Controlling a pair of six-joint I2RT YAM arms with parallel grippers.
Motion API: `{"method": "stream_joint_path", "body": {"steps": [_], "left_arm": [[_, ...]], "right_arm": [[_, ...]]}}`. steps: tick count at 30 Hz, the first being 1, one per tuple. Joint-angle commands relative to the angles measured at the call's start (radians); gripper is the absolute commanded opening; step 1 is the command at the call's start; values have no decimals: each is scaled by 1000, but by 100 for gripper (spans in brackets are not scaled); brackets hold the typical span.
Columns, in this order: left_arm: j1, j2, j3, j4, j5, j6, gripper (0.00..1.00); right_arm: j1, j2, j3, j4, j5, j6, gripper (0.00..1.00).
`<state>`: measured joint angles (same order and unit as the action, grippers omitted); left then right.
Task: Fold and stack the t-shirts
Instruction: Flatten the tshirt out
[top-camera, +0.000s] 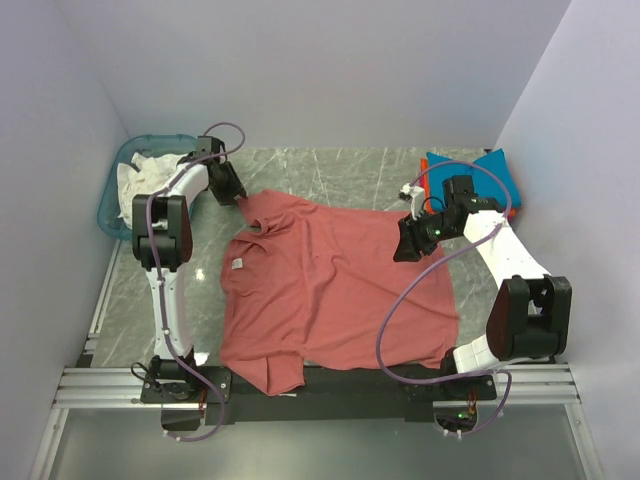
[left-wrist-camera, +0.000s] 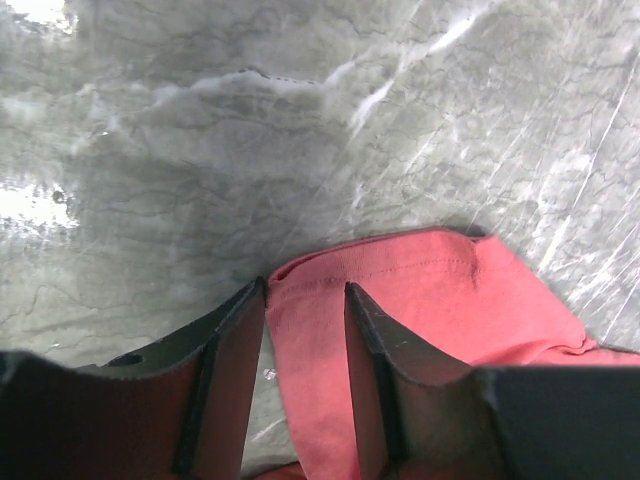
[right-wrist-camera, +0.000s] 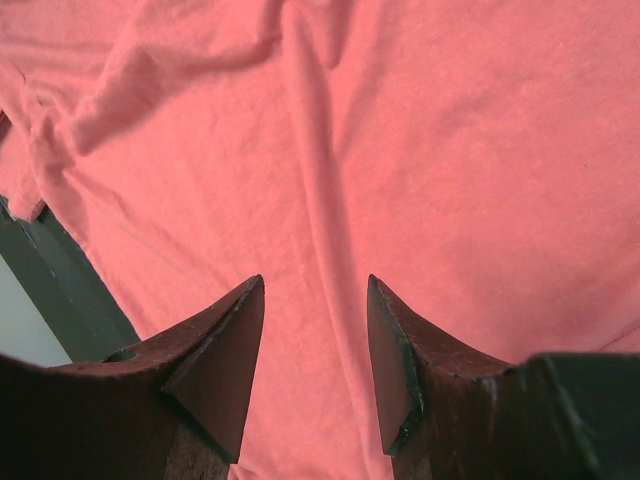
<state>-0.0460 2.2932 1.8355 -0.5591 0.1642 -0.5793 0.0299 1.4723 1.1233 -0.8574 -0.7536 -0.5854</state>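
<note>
From up top, the dusty-red t-shirt (top-camera: 330, 290) lies spread across the middle of the grey marbled table (top-camera: 340, 170), its near sleeve over the near edge by the metal rail (top-camera: 320, 385). White walls close in on three sides. Bare tabletop shows beyond the shirt along the back and in a strip down its left side. The translucent teal basket (top-camera: 108, 205) sits in the far-left corner with white cloth (top-camera: 135, 175) in it. The teal-blue folded shirt (top-camera: 480, 170) lies on the orange one (top-camera: 424, 186) in the far-right corner. The red cloth is soft and matte, creased in long ridges, with a small white neck label (top-camera: 238, 265) by the collar. My left gripper (left-wrist-camera: 304, 290) is at the far-left sleeve, its dark wedge fingers (left-wrist-camera: 235, 340) partly apart with a strip of sleeve hem between them; I cannot tell whether they pinch it. My right gripper (right-wrist-camera: 315, 285) is over the shirt's right side, jaws apart and holding nothing, with a crease running under the gap.
</note>
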Motion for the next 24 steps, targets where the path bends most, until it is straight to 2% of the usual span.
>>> {"method": "stream_joint_path", "body": {"steps": [1, 6, 10, 13, 20, 24], "left_arm": [[-14, 41, 27, -59, 8, 41, 44], [-26, 68, 59, -91, -11, 55, 40], [-29, 80, 70, -101, -34, 59, 28], [-31, 92, 80, -108, -38, 65, 23], [-37, 92, 91, -107, -37, 79, 17], [-37, 78, 91, -90, -22, 85, 2]], "right_arm": [[-2, 0, -5, 23, -13, -8, 53], [-2, -1, -5, 20, -13, -10, 53], [-2, -9, -8, 20, -12, -10, 53], [-2, -13, -10, 20, -10, -10, 53], [-2, -21, -14, 20, -7, -10, 53], [-4, -24, -16, 21, -4, -8, 53]]}}
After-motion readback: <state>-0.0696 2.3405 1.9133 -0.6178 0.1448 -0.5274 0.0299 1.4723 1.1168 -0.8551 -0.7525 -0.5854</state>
